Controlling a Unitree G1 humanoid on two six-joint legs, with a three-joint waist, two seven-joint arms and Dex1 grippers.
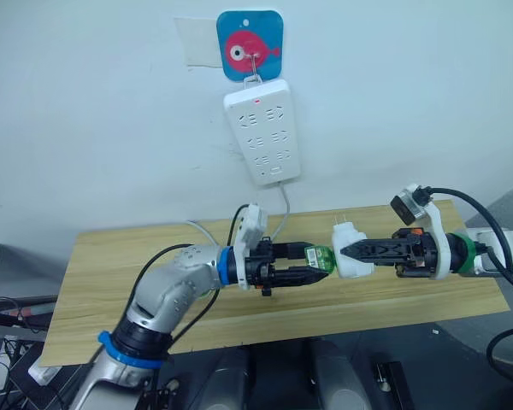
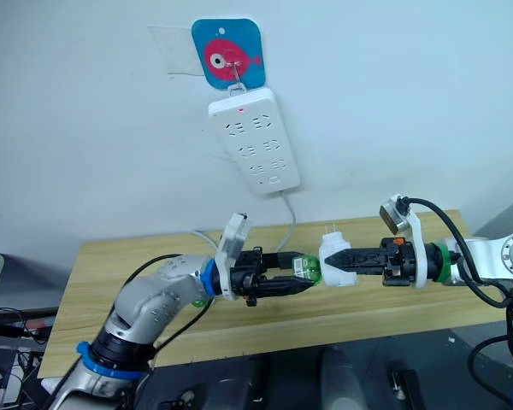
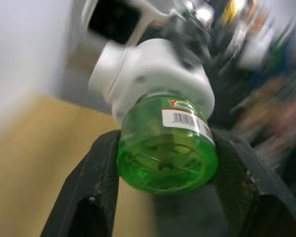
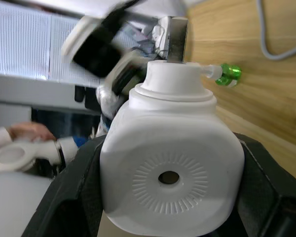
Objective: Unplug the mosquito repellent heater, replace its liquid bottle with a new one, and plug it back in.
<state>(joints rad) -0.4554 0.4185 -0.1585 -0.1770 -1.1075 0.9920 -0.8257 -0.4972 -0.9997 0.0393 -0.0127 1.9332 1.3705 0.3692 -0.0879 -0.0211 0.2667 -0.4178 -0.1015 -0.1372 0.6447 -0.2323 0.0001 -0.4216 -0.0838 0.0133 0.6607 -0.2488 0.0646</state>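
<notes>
Two claws meet in mid-air above the long light-wood bench (image 1: 111, 282), each clenched on one half of the same assembly. The right claw (image 1: 352, 251) grips the small white rounded plastic mosquito repellent heater (image 1: 349, 250), whose two plug prongs point upward; in the right wrist view its round vent opening faces the camera between the black fingers. The left claw (image 1: 321, 266) is clamped around the green translucent liquid bottle (image 3: 167, 148), which in the left wrist view sits seated in the heater's white collar, barcode label showing.

The heater is unplugged and held well clear of the long white multi-socket power strip (image 1: 262, 130), which hangs on the wall from a hook under a blue square fish sticker (image 1: 250, 44), its grey cord (image 1: 282, 209) trailing down to the bench.

My reading is that the bottle swap is in hand: either the old bottle is being unscrewed or a fresh one threaded in, and I cannot tell which. A small green bottle-like item (image 4: 227, 74) lies on the bench in the right wrist view. The next move probably calls for twisting the bottle about its axis while the right claw holds the heater steady, keeping the two aligned so the threads do not bind.
</notes>
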